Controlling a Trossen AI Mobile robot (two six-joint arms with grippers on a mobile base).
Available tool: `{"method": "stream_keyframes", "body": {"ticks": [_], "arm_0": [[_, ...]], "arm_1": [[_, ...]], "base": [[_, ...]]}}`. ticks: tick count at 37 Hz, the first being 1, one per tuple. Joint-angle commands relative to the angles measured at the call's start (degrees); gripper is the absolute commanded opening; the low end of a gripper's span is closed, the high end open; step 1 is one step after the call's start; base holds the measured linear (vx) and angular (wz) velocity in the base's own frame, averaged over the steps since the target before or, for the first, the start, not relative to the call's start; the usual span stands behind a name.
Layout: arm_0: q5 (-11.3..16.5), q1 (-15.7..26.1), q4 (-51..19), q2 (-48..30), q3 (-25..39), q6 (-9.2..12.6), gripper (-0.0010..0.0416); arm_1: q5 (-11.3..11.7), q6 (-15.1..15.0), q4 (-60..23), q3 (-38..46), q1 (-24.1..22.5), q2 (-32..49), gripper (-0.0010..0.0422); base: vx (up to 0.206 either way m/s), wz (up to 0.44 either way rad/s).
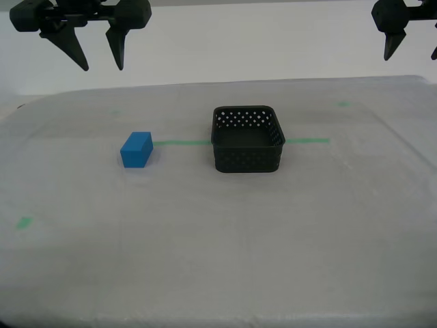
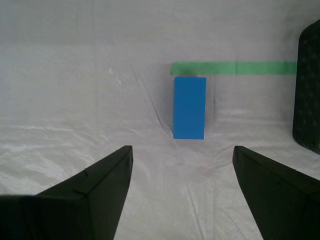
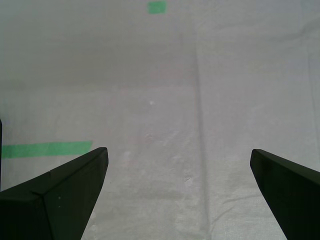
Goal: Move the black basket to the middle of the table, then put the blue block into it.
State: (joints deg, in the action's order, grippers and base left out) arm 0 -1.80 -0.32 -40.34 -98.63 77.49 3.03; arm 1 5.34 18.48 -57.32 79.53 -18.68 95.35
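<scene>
- My second hand hangs high above the worktop, over its far edge toward the exterior view's left; its fingers are spread with nothing between them.
- My first hand hangs equally high near the far corner on the exterior view's right, fingers spread and empty.
- The black basket stands upright near the worktop's middle, on the green tape line.
- The blue block lies on the cloth near the basket, toward the exterior view's left, apart from it, at the tape's end.
- A small green tape bit lies toward the worktop's edge on the exterior view's left.
</scene>
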Motion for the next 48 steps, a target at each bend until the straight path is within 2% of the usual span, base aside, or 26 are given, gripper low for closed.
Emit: {"method": "stream_keyframes", "body": {"ticks": [1,12,14,19,24,32,43,48], "arm_0": [[0.02,-0.02,0.02,0.04,0.02,-0.07,0.0399],[0.02,-0.02,0.02,0.04,0.02,-0.07,0.0399],[0.02,-0.02,0.02,0.04,0.02,-0.07,0.0398],[0.02,-0.02,0.02,0.04,0.02,-0.07,0.0398],[0.02,0.00,0.02,0.04,0.02,-0.07,0.0398],[0.02,0.00,0.02,0.04,0.02,-0.07,0.0398],[0.04,0.00,0.02,0.04,0.02,-0.04,0.0399],[0.04,0.00,0.22,0.04,0.02,-0.07,0.0398]], "arm_1": [[0.20,-0.90,-0.37,0.02,-0.02,0.00,0.0305],[-0.39,-2.03,-0.20,0.02,-0.04,0.00,0.0405],[-0.55,-2.03,0.24,0.02,-0.04,0.00,0.0397],[-2.99,-2.05,0.90,0.02,0.02,0.00,0.0398],[-2.99,-2.05,2.45,0.02,0.02,0.00,0.0398],[-2.80,-3.89,3.08,-0.02,0.02,0.00,0.0400],[-1.75,-3.28,6.05,-3.30,0.04,0.11,0.0401],[-2.03,-4.22,6.64,-3.65,0.13,3.23,0.0401]], "base": [[0.000,0.000],[0.000,0.000],[0.000,0.000],[0.000,0.000],[0.000,0.000],[0.000,0.000],[0.000,0.000],[0.000,0.000]]}}
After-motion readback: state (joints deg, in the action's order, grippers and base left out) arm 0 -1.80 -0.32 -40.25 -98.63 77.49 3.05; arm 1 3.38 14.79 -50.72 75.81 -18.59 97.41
